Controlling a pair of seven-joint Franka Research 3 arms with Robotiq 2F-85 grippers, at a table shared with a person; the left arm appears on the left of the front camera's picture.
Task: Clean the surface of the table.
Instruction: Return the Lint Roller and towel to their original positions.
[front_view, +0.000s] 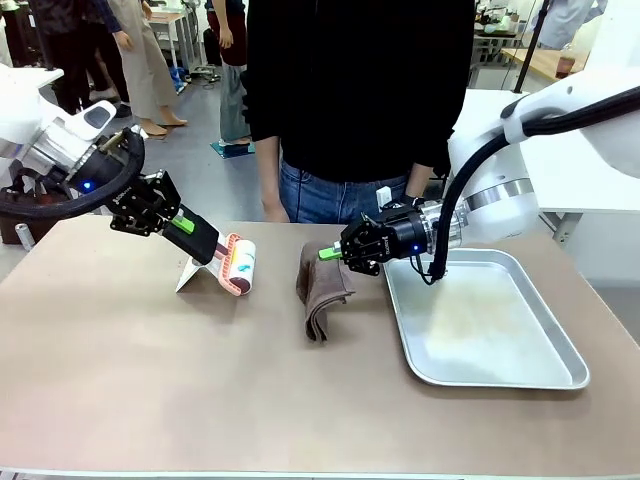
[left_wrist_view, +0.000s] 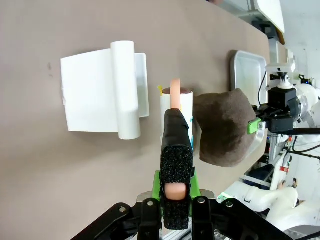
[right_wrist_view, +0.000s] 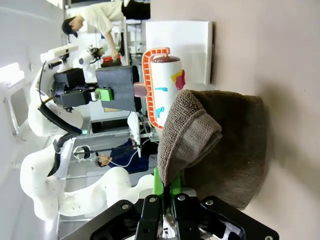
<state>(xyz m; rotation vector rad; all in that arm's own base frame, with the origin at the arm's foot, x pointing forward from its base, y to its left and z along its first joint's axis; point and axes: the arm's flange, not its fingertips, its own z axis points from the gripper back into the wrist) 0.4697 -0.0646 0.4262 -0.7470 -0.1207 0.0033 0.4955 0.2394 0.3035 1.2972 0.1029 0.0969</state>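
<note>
Above the tan-brown table (front_view: 150, 390) is a lint roller (front_view: 240, 265) with a pale patterned roll and a pink handle. My left gripper (front_view: 188, 227) is shut on that handle, and the roll is held tilted above the tabletop near its white cover (front_view: 189, 277). In the left wrist view the left gripper (left_wrist_view: 175, 150) clamps the handle, with the roll (left_wrist_view: 176, 106) just ahead of it. A brown cloth (front_view: 322, 290) is partly lifted off the table at the middle, and my right gripper (front_view: 332, 254) is shut on its top edge. The right wrist view shows the right gripper (right_wrist_view: 167, 187) pinching a fold of the cloth (right_wrist_view: 225, 145).
A silver metal tray (front_view: 560, 370) lies on the right half of the table, under my right arm. A person in a black top (front_view: 350, 100) stands at the far edge, hands hanging down. The near half of the table is bare.
</note>
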